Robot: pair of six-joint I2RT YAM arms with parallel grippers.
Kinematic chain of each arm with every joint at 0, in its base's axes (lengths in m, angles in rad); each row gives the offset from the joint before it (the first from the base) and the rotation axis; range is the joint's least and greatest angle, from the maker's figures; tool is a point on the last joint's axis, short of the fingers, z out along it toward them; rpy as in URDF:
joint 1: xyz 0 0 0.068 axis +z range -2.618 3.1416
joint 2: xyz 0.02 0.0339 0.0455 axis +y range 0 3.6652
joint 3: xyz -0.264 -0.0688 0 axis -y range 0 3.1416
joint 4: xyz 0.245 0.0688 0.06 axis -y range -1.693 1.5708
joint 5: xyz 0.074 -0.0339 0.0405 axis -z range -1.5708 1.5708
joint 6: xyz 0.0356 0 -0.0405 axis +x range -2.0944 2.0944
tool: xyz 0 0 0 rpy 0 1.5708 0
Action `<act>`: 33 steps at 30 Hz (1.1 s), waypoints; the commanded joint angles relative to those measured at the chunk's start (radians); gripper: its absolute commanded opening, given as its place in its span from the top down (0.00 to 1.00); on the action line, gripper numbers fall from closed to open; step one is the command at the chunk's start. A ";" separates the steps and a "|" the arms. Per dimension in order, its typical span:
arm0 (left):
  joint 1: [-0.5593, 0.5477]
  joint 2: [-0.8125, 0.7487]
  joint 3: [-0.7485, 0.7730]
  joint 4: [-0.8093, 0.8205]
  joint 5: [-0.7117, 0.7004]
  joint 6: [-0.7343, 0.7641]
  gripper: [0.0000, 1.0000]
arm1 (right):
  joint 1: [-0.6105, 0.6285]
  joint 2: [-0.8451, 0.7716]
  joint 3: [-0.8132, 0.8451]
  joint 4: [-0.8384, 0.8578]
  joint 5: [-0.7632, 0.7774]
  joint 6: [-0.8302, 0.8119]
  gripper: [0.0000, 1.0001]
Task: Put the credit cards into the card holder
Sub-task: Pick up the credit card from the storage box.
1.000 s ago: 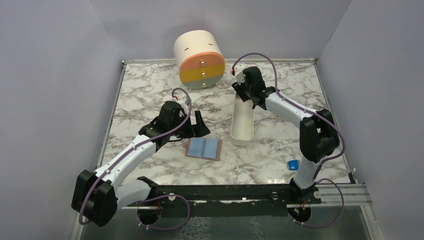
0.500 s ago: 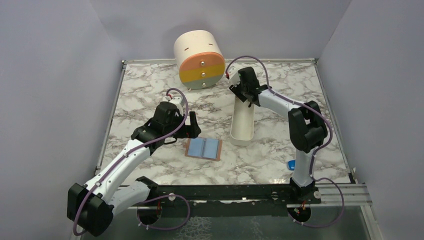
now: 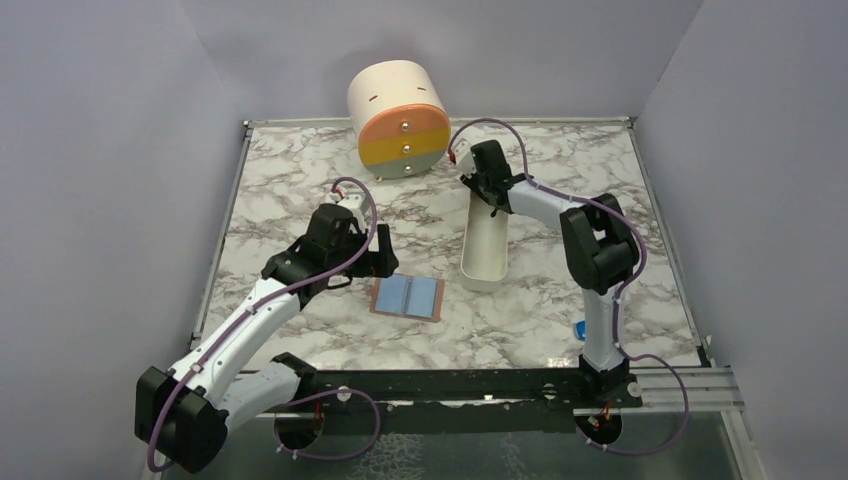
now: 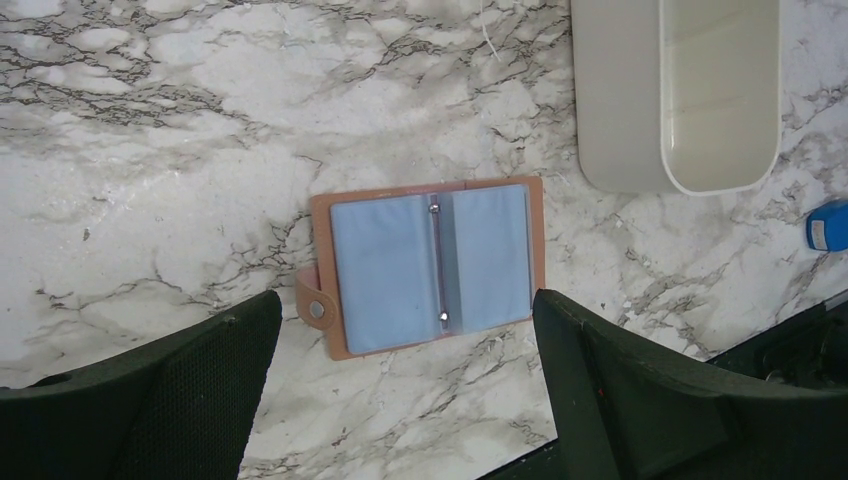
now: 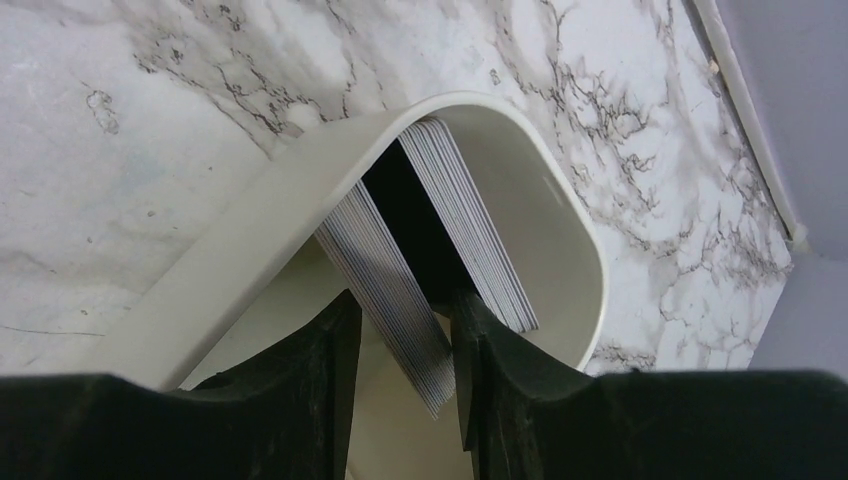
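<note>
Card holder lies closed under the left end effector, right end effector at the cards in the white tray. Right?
No: left wrist view shows the card holder open, blue faces up. Left end effector above it, right end effector at the cards in the white tray: correct.

left hand (image 4: 405, 310) wide open, pointing down; right hand (image 5: 402, 320) partly closed, reaching forward

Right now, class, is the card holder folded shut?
No, the card holder lies spread open, with both light-blue inner faces turned up towards the camera.
</note>
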 commanded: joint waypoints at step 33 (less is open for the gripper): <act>0.022 0.093 -0.041 0.036 -0.008 -0.064 0.01 | -0.014 -0.070 0.050 0.054 0.008 0.005 0.83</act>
